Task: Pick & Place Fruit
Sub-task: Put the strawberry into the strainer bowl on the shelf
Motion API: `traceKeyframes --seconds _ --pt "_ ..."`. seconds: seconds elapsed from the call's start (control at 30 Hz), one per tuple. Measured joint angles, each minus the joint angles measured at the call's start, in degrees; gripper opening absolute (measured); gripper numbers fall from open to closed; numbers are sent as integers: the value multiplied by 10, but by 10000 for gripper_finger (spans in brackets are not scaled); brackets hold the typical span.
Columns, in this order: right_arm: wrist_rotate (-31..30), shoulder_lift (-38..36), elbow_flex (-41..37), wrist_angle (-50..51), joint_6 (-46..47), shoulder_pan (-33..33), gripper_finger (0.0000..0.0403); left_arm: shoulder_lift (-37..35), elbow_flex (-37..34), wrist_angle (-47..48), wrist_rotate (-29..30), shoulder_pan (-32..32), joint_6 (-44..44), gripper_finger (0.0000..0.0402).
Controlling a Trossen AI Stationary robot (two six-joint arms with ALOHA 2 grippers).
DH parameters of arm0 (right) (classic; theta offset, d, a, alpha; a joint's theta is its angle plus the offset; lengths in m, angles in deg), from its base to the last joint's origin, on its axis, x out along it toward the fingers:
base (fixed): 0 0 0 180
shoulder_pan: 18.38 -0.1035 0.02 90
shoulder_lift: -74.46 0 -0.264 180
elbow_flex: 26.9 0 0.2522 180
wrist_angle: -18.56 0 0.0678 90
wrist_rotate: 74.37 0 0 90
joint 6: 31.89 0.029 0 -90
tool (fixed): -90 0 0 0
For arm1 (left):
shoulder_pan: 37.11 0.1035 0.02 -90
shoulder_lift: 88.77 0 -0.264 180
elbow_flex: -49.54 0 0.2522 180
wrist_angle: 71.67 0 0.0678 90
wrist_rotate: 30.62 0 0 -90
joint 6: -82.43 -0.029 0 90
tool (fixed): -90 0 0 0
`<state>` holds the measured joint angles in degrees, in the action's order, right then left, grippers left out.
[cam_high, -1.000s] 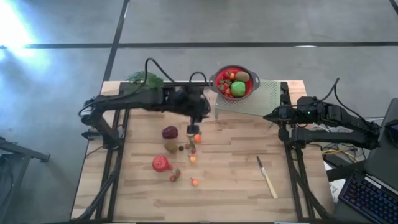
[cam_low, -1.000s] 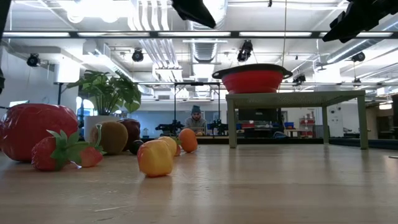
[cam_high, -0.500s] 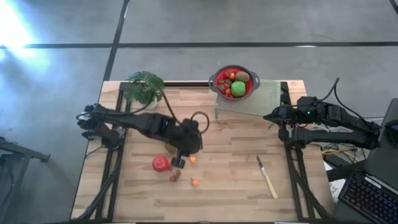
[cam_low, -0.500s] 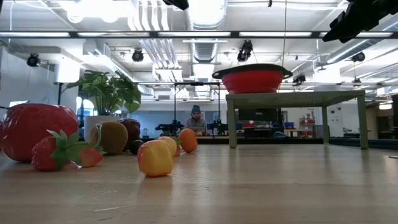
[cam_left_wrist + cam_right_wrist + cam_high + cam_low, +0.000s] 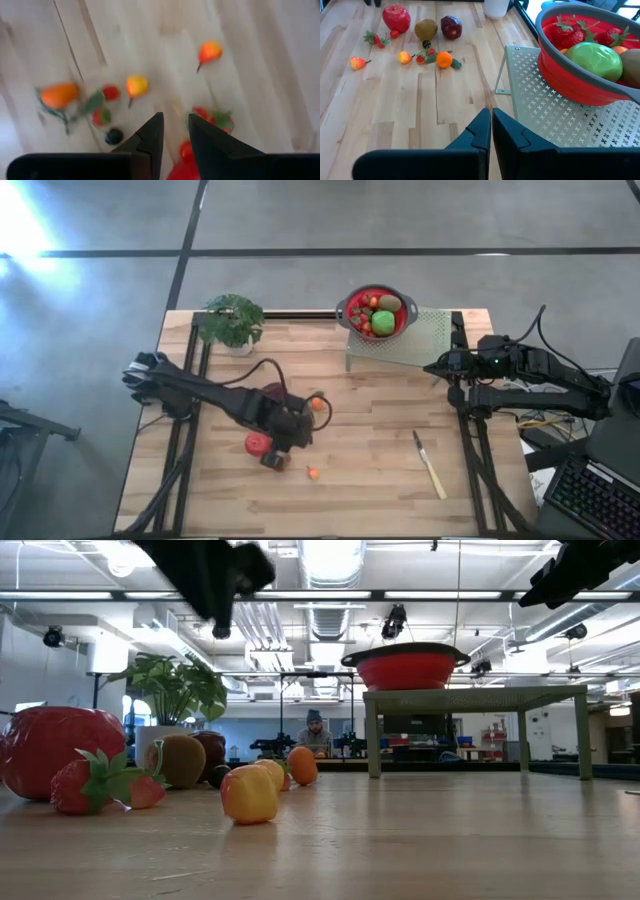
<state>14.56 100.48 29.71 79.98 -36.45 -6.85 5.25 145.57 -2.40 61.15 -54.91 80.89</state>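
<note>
Several small toy fruits lie loose on the wooden table: a big red one [image 5: 258, 443], an orange [image 5: 319, 403], a little pear [image 5: 313, 473], a brown kiwi [image 5: 426, 29] and a dark red fruit [image 5: 451, 26]. My left gripper [image 5: 274, 460] hangs above this cluster and slants down. Its fingers [image 5: 176, 120] stand a little open with the table and several fruits showing past them. A red bowl [image 5: 377, 312] holding a green apple and other fruit stands on a perforated rack [image 5: 425, 340] at the far right. My right gripper [image 5: 491, 117] waits shut near the rack.
A potted plant [image 5: 232, 320] stands at the far left corner. A pale-handled knife [image 5: 430, 465] lies near the right front of the table. Bare wood stretches between the fruit cluster and the knife. A person [image 5: 315, 730] sits far off in the room behind.
My left gripper has swung from beside the rack toward the table's near left, sinking and tipping more steeply down, and now hangs over the fruit cluster. The fruits on the table lie where they were.
</note>
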Motion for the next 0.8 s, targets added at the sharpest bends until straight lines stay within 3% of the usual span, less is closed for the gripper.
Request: traceKeyframes --seconds 0.27,0.5,0.8 --pt "0 0 0 0 0 0 13 0 -86 -11 -10 0 36 96" --pt "0 0 0 0 0 0 13 0 -146 -81 -37 0 38 96" --pt "0 0 0 0 0 0 13 0 -183 -132 -53 0 33 96"
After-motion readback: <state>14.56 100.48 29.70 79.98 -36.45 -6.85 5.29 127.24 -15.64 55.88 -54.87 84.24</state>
